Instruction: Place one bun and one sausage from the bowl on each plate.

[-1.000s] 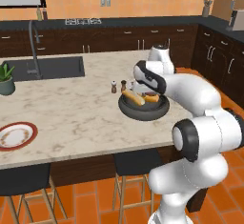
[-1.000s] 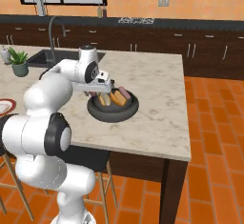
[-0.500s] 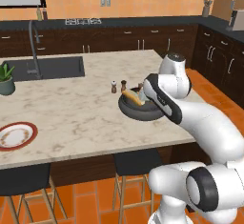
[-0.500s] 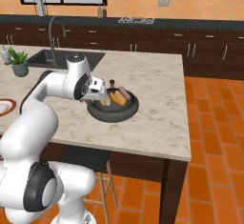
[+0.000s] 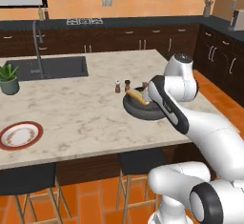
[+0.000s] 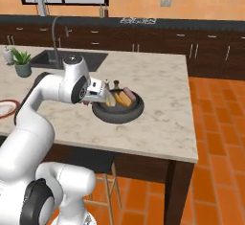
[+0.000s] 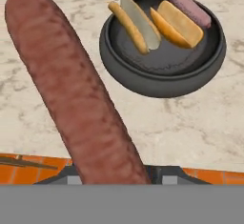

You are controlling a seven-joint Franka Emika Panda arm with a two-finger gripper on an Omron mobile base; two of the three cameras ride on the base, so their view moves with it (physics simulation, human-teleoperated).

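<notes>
Item: dark sausage, clamped in the gripper beside the bowl (two buns, pale sausage inside); step, first carry; next, judged, travel to the red-rimmed plate, well left.

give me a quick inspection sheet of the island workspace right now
surface: marble island counter, sink set in its far left.
job's things: dark bowl holds two buns and a pale pink sausage; dark red-brown sausage is out of the bowl, in the gripper; red-rimmed plate sits bare at the left edge; grey-blue plate nothing seen.
clutter: two small shakers just behind the bowl; potted plant beside the sink.
grippers: gripper shut on the dark sausage, beside the bowl's left rim.
cables: nothing seen.
surroundings: dark cabinets, orange walls, orange tile floor, stools under the counter.
</notes>
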